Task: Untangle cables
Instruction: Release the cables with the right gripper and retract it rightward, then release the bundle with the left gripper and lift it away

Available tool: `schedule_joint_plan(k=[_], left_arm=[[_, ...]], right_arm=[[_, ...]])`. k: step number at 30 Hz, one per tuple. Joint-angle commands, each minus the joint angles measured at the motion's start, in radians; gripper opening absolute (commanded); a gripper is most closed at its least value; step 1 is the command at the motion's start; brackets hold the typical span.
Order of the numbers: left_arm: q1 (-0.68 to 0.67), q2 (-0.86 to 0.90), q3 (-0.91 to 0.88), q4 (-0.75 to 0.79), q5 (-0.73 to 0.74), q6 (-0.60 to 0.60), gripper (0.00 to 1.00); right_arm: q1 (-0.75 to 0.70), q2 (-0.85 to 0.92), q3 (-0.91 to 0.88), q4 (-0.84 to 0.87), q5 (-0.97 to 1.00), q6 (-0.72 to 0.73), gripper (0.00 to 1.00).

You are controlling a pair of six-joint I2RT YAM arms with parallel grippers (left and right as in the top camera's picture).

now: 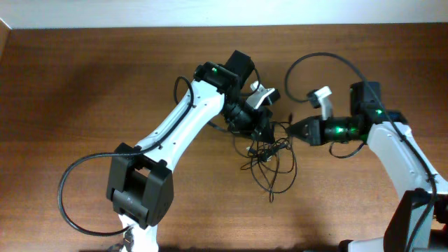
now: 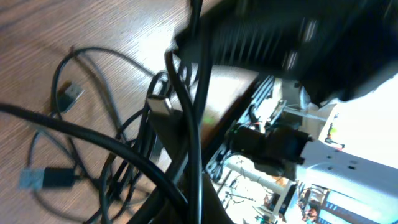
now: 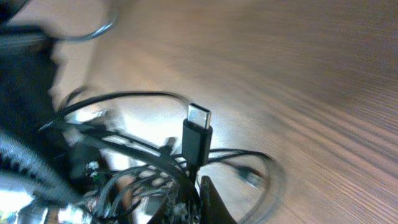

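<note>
The cables (image 1: pixel 269 150) are a knot of thin black wires at the table's middle, with loose loops trailing toward the front (image 1: pixel 274 183). My left gripper (image 1: pixel 263 127) is at the knot's upper left. In its wrist view it (image 2: pixel 193 208) is shut on black strands of the cables (image 2: pixel 118 146), with small plug ends (image 2: pixel 68 94) lying on the wood. My right gripper (image 1: pixel 290 131) meets the knot from the right. In its wrist view it (image 3: pixel 200 194) is shut on a cable just below an upright USB-C plug (image 3: pixel 198 132).
Brown wooden table (image 1: pixel 84 84) all round. The two grippers stand very close, nearly tip to tip over the knot. Each arm's own thicker black cable arcs nearby, one (image 1: pixel 318 59) above the right arm and one (image 1: pixel 70 203) at the left arm's base.
</note>
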Motion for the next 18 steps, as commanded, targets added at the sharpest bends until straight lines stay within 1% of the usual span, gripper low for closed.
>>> schedule_joint_plan(k=[1, 3, 5, 8, 11, 12, 13, 14, 16, 18], left_arm=[[0.004, -0.02, 0.018, -0.037, -0.095, 0.002, 0.0], [0.004, -0.02, 0.018, -0.053, -0.147, 0.002, 0.0], [0.004, -0.02, 0.018, -0.061, -0.166, 0.004, 0.0], [0.004, -0.02, 0.018, -0.061, -0.167, 0.018, 0.0], [0.004, -0.02, 0.018, -0.063, -0.219, 0.018, 0.0], [0.004, -0.02, 0.018, -0.064, -0.248, 0.018, 0.0], [0.004, -0.02, 0.018, -0.064, -0.264, 0.021, 0.0], [0.004, -0.02, 0.018, -0.064, -0.263, 0.029, 0.0], [0.004, -0.02, 0.018, -0.064, -0.263, 0.04, 0.0], [0.004, -0.02, 0.018, -0.063, -0.263, 0.061, 0.0]], right_arm=[[-0.103, 0.008, -0.004, 0.035, 0.217, 0.18, 0.04], [-0.15, 0.008, -0.004, 0.065, 0.216, 0.225, 0.04], [-0.189, 0.008, -0.004, 0.087, 0.216, 0.249, 0.04], [-0.194, 0.008, -0.004, 0.075, 0.216, 0.254, 0.05], [-0.194, 0.008, -0.004, 0.051, 0.216, 0.254, 0.41], [-0.194, 0.008, -0.004, 0.048, 0.216, 0.254, 0.47], [-0.194, 0.008, -0.004, 0.044, 0.216, 0.254, 0.56], [-0.194, 0.008, -0.004, 0.04, 0.216, 0.254, 0.59], [-0.194, 0.008, -0.004, 0.017, 0.216, 0.254, 0.63], [-0.194, 0.008, -0.004, -0.002, 0.216, 0.254, 0.64]])
